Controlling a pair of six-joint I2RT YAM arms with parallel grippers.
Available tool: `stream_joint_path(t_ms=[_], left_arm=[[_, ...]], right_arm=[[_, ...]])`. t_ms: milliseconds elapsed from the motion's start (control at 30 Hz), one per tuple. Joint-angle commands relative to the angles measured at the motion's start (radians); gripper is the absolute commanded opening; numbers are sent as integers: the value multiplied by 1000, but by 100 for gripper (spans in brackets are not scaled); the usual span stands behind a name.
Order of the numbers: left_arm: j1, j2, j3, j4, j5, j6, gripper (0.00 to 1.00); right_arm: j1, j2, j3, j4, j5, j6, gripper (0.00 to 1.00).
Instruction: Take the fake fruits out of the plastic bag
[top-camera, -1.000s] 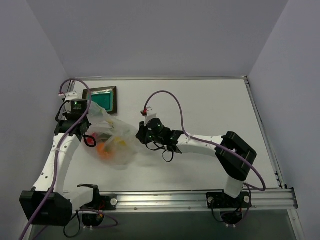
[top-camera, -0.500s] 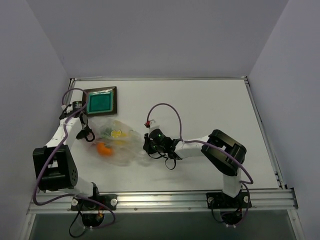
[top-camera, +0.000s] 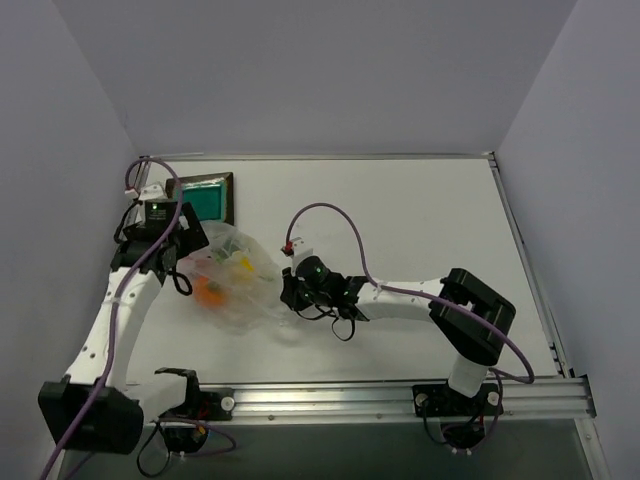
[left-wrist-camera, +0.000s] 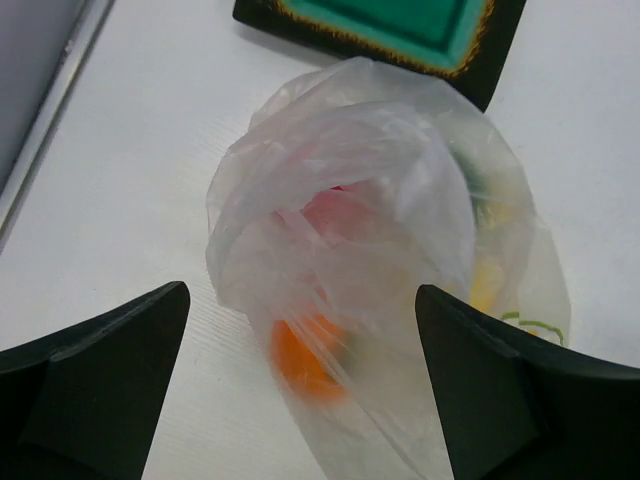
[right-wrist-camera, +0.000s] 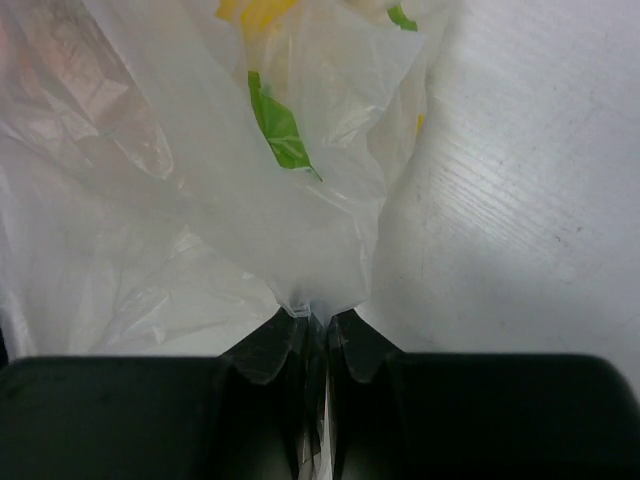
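Note the plastic bag (top-camera: 235, 290) lying crumpled on the white table (top-camera: 420, 230), left of centre, just in front of the dark-framed tray (top-camera: 228, 205) with the teal middle. See the fake fruits (top-camera: 210, 292) inside it, none out on the table. From the left wrist view, make out through the film an orange fruit (left-wrist-camera: 305, 355) low in the bag nearest the camera, a red fruit (left-wrist-camera: 335, 210) as a pink blur above it, a yellow fruit (left-wrist-camera: 487, 285) at the right side, and a dark green fruit (left-wrist-camera: 482, 178) only as a dim smear near the tray's corner. Find the left fingers (left-wrist-camera: 100, 390) spread wide, released, hovering over the bag with one on each side and gripping nothing; cannot tell whether touching the film. Find the right fingers (right-wrist-camera: 315, 345) clenched on a gathered fold at the bag's right-hand end, film pinched flat between the two tips and fanning out from there. Note a green leaf-shaped mark (right-wrist-camera: 280, 130) with a yellow patch above it in the right wrist view; cannot tell whether printed on the film or lying behind it.
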Motion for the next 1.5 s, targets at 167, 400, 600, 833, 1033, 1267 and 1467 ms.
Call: stream_joint_path(t_ms=[167, 400, 600, 833, 1033, 1267, 1467], left_arm=[[12, -264, 16, -210, 2, 42, 90], [12, -426, -41, -297, 102, -36, 57], [11, -444, -118, -163, 243, -89, 58], [3, -394, -145, -37, 238, -116, 76], [-12, -315, -199, 83, 189, -148, 81], [-29, -179, -222, 209, 100, -171, 82], [-32, -58, -222, 235, 39, -209, 71]], right_arm=[[-2, -91, 58, -50, -55, -21, 21], [-7, -132, 81, -109, -74, -52, 64], [-19, -235, 120, -221, -20, -123, 84], [-40, -281, 225, -254, -24, -178, 84], [-34, -115, 416, -248, -72, -249, 82], [-132, 171, 754, -264, -207, -279, 80], [-182, 415, 945, -264, -290, -213, 58]])
